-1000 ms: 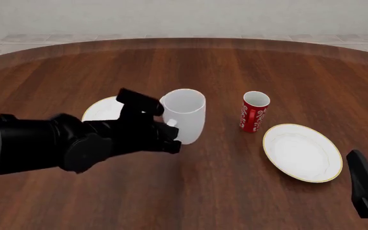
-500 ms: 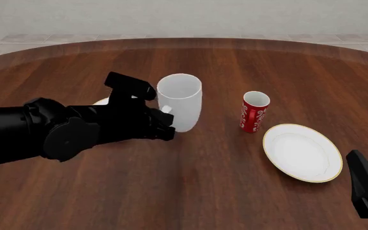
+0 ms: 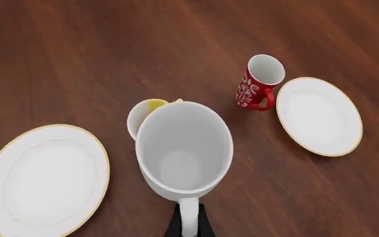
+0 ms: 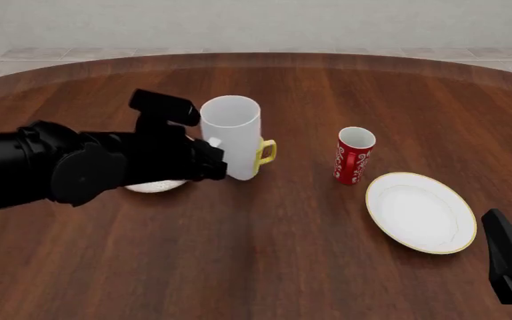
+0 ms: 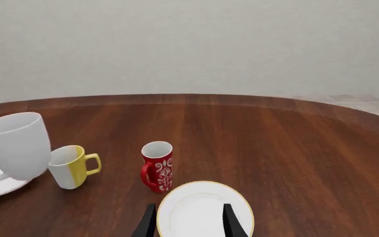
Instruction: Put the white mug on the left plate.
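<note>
White mug (image 4: pixel 232 133): tall, plain, all-white ceramic, white inside, white loop handle (image 3: pixel 188 217). Empty, mouth up, tilted slightly. Lifted clear of the table, carried by its handle; seen in the right wrist view raised above the table surface, at the near edge of the left plate.

Left plate (image 3: pixel 18 187): round, shallow, white, thin gold-yellow rim. Lies flat on the wooden table, empty, at the table's left side; in the front view mostly hidden, only a sliver (image 4: pixel 155 187) showing.
</note>
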